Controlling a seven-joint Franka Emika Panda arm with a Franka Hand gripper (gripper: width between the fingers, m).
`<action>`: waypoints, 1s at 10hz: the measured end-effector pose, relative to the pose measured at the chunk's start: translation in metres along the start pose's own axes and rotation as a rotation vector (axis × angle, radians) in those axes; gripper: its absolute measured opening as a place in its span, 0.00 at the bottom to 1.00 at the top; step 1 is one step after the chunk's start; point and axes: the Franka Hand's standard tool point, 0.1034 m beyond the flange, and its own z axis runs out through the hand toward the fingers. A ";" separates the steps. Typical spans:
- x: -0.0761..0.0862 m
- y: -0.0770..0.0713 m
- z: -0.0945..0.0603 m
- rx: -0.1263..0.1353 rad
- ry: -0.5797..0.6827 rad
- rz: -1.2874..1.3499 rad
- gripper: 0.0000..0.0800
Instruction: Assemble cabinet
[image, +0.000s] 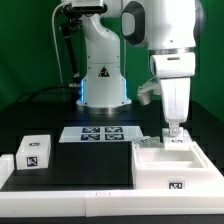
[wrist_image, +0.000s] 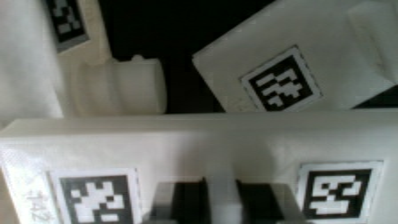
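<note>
The white cabinet shell (image: 160, 168) lies at the exterior view's right, with a tag on its front face. My gripper (image: 172, 130) stands upright at the shell's rear wall, fingertips holding a white tagged piece. In the wrist view the dark fingers (wrist_image: 187, 202) sit close together, with only a thin light strip between them, in front of the white tagged face of the piece they hold. A thin white piece shows held between them. A tilted white tagged panel (wrist_image: 281, 85) lies beyond. A small white tagged block (image: 33, 152) sits at the exterior view's left.
The marker board (image: 100, 133) lies flat in the middle, in front of the arm's base (image: 103, 85). A low white rail (image: 60, 180) runs along the front and left of the black table. Another white part with a rounded knob (wrist_image: 128, 82) shows in the wrist view.
</note>
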 end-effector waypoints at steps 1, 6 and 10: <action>0.000 0.000 0.000 0.000 0.000 0.000 0.09; 0.000 0.018 -0.001 0.022 -0.014 -0.009 0.09; 0.000 0.057 -0.001 0.026 -0.021 0.017 0.09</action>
